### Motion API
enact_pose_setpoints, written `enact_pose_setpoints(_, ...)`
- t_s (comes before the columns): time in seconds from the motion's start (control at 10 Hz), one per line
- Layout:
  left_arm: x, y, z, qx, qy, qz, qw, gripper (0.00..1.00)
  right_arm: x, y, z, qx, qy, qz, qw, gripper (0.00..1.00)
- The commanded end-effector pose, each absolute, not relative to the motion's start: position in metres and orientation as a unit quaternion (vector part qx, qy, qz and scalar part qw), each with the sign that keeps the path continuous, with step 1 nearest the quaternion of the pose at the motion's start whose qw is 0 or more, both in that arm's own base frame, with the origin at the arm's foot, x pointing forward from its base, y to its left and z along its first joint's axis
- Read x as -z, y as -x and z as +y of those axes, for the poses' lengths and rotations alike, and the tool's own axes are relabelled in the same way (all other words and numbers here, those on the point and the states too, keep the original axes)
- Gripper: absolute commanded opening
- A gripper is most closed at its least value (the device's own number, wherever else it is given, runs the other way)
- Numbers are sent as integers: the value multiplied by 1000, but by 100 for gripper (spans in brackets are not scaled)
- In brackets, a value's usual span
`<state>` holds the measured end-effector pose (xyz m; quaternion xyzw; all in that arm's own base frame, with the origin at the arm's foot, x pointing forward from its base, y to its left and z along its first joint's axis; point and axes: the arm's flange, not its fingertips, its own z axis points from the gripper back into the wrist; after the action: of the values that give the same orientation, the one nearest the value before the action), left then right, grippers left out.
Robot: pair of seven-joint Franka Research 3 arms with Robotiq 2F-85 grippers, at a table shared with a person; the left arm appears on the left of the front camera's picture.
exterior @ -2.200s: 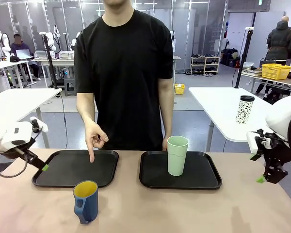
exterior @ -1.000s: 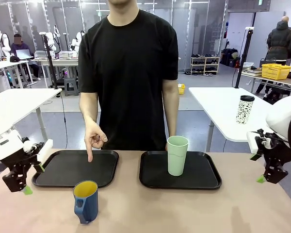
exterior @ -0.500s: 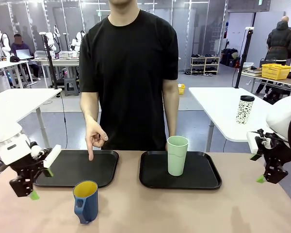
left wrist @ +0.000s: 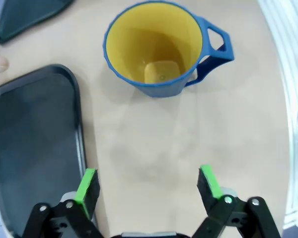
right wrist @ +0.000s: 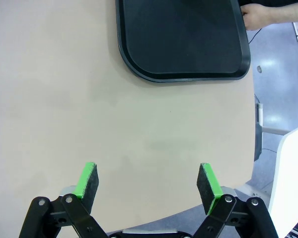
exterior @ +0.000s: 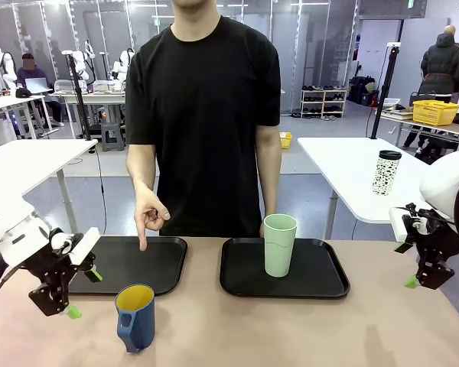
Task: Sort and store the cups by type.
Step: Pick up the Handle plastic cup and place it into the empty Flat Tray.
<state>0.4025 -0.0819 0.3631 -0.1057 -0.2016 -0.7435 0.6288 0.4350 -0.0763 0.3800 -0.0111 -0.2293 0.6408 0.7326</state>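
Your left gripper (exterior: 84,293) has swung in from the left edge of the table (exterior: 291,332). It now hangs just left of the dark-blue mug (exterior: 135,317), with its fingers spread wide and holding nothing. The mug stands upright on the near table, in front of the left tray (exterior: 141,267) and off it. From the left wrist, bare tabletop lies between the green pads and the mug. Your right gripper (exterior: 407,264) has not moved. It is also wide and holding nothing, over the right edge, well apart from both cups. Farther back, the pale-green tumbler (exterior: 279,245) stands upright on the right tray (exterior: 321,277), as before. The person's hand (exterior: 149,218) keeps pointing down at the left tray. You have two cups, two black trays and two grippers.
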Motion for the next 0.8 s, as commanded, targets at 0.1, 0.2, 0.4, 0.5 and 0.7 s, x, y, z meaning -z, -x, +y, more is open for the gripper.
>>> enact_pose_setpoints(0.1, -317, -370, -51, 733, 185, -263, 599, 100, -381, -434, -77, -642, 16, -227, 732, 100)
enact_pose_setpoints(0.2, -309, -371, -42, 729, 204, -288, 586, 100, -381, -434, -77, -642, 16, -227, 732, 100)
enact_pose_setpoints(0.4, -297, -368, -32, 711, 262, -346, 553, 100, -381, -434, -77, -642, 16, -227, 732, 100)
enact_pose_setpoints(0.5, -291, -366, -30, 696, 282, -371, 545, 100, -381, -434, -77, -642, 16, -227, 732, 100)
enact_pose_setpoints(0.7, -281, -366, -23, 659, 312, -410, 549, 100, -381, -434, -77, -642, 16, -227, 732, 100)
